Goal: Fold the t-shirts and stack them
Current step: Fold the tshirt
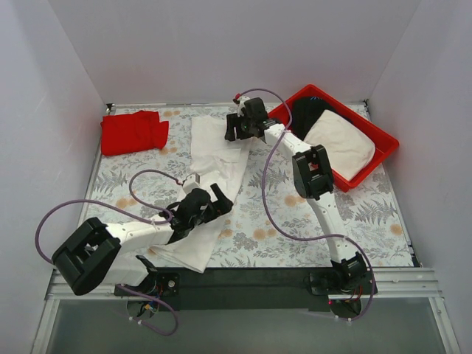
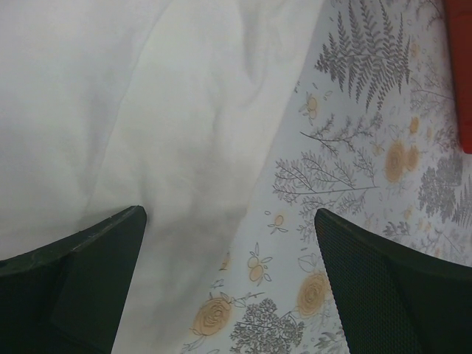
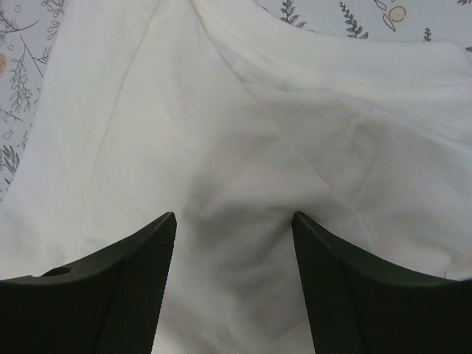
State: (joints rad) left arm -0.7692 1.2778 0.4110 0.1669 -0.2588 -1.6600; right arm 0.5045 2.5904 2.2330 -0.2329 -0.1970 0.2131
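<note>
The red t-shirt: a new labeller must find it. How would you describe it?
On the floral table, look to the far left corner. The red t-shirt lies there folded, alone; it is soft cloth, unlike the rigid red tray at far right and the white t-shirt mid-table.

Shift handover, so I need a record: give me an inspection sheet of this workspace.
Surface: floral tablecloth, lying flat.
Job's things: white t-shirt stretched long mid-table; red t-shirt folded, far left.
Clutter: red tray far right, holding black garment and off-white garment.
Grippers: left gripper open over the white shirt's edge; right gripper open near its collar.
Cables: purple cables loop from both arms.
Surroundings: white walls on three sides.
</note>
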